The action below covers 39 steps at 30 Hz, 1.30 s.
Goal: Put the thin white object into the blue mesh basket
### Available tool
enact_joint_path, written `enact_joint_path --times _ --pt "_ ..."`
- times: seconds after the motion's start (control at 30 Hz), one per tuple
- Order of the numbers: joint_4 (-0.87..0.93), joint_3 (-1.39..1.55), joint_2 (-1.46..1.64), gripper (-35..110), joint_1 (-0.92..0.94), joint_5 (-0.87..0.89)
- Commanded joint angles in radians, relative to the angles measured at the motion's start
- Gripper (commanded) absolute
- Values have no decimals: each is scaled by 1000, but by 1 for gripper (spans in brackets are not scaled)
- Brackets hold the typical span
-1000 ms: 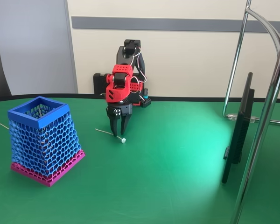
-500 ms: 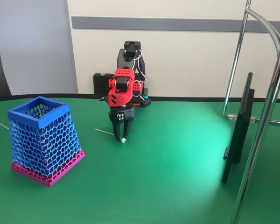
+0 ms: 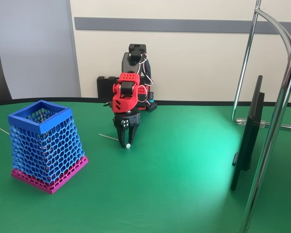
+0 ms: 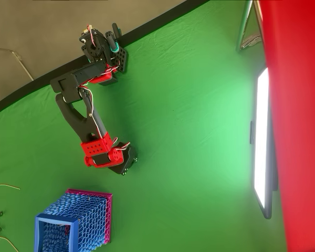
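In the fixed view the red and black arm's hand (image 3: 127, 141) points straight down at the green surface (image 3: 184, 165), its two fingers drawn nearly together around the thin white object (image 3: 117, 140). That strand lies flat, its long axis running from a free end at the picture's left to a tiny knob at the right, and the fingertips (image 3: 124, 142) straddle it close to the knob end. Whether they actually pinch it is too fine to tell. The blue mesh basket (image 3: 40, 118) stands upright, well apart to the left, its open mouth upward. Judging from this, the carry must go up and leftward over the rim.
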Motion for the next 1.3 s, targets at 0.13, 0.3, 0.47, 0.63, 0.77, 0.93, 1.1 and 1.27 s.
enact_joint_path --times 0.13,0.3,0.47,0.63,0.77,0.93,1.1,1.27 --pt "18 -44 -3 12 -8 9" --pt "21 -51 -8 11 -6 6" --pt "26 -55 -11 11 -3 6" --pt "37 -69 -21 11 -2 15" --pt "55 -92 -38 11 0 17" --pt "61 -101 -44 10 2 17" --pt "66 -109 -49 7 2 14" --pt "69 -114 -54 6 2 6"
